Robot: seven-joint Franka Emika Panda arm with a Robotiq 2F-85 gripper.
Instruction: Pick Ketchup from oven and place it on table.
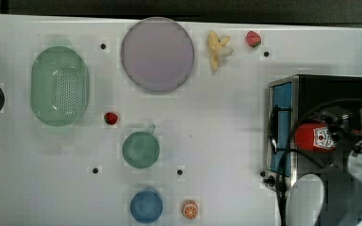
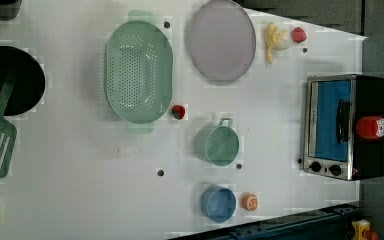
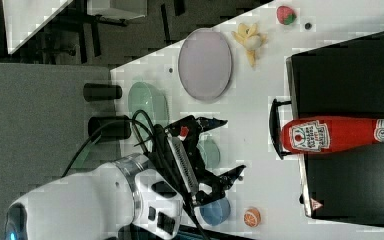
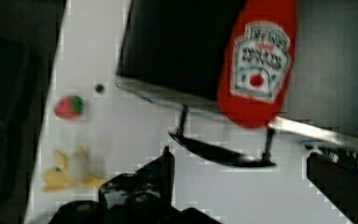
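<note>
Task barely begun: ketchup (image 3: 337, 135) lies on its side atop oven (image 3: 350, 75) (not inside), untouched. Gripper (image 3: 232, 148) spread wide, empty, apart from bottle. Grasp, lift, placing on table (image 1: 226, 141) remain.

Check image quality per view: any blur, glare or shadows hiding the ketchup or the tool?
Wrist view: soft all over, but the ketchup label is still recognisable; the tool is dark against the table. Right view: sharper, ketchup lying on the oven roof, label clear. Top view: the arm and cables cover part of the bottle. Left view: even light, no glare on the bottle.
</note>
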